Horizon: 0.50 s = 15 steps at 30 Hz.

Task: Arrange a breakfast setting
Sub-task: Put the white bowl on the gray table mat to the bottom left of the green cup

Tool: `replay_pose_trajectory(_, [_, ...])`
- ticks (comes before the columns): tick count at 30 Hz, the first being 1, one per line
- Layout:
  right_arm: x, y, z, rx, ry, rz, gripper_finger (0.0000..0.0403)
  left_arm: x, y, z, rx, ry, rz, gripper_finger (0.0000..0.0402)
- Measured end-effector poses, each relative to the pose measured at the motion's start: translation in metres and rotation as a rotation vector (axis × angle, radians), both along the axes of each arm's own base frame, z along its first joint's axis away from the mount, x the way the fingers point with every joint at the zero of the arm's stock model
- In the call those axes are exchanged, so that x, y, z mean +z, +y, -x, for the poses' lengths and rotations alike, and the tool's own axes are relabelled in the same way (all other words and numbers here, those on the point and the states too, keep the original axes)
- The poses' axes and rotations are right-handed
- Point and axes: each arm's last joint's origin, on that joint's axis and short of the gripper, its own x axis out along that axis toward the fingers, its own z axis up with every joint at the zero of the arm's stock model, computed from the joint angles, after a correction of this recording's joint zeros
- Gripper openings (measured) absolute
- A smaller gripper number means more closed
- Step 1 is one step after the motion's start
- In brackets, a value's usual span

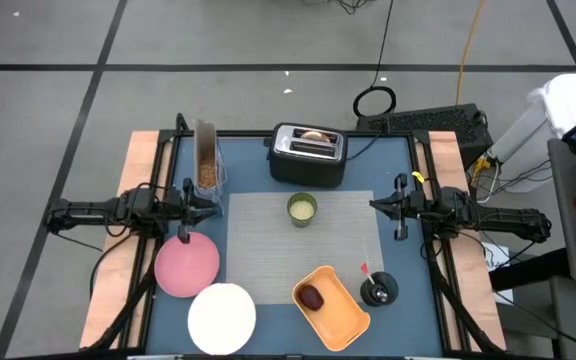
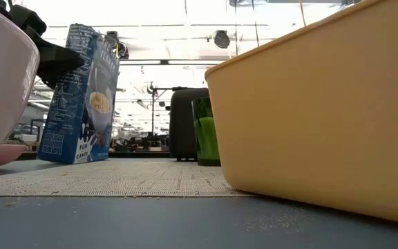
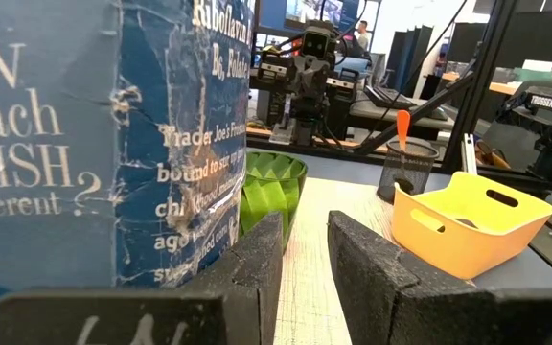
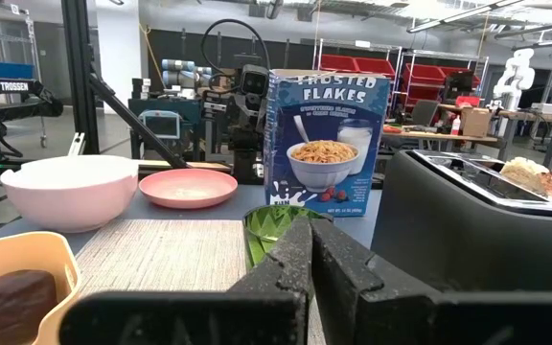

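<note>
On the grey placemat (image 1: 268,240) the green cup (image 1: 302,208) is seen; left gripper (image 1: 206,201) jaws slightly apart, empty; right gripper (image 1: 376,204) closed.

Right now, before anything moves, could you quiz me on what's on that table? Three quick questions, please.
1. True or false: the green cup stands on the grey placemat.
2. Which holds the pale bread slice? A toaster, B white bowl, C pink plate.
3. Fill in: the dark item lies in the orange ____.
Key: 1 true; 2 A; 3 tray.
</note>
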Motion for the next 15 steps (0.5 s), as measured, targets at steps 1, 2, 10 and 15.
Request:
replay_pose_trajectory(1, [0.0,0.0,0.0,0.0,0.0,0.0,0.0002,0.0,0.0,0.0,0.0,0.0,0.0,0.0094])
replay_pose_trajectory(2, [0.0,0.0,0.0,0.0,0.0,0.0,0.0002,0.0,0.0,0.0,0.0,0.0,0.001,0.0094])
replay_pose_trajectory(10, [0.0,0.0,0.0,0.0,0.0,0.0,0.0002,0.0,0.0,0.0,0.0,0.0,0.009,0.0094])
replay_pose_trajectory(15, [0.0,0.0,0.0,0.0,0.0,0.0,0.0002,0.0,-0.0005,0.0,-0.018,-0.001,0.035,0.0094])
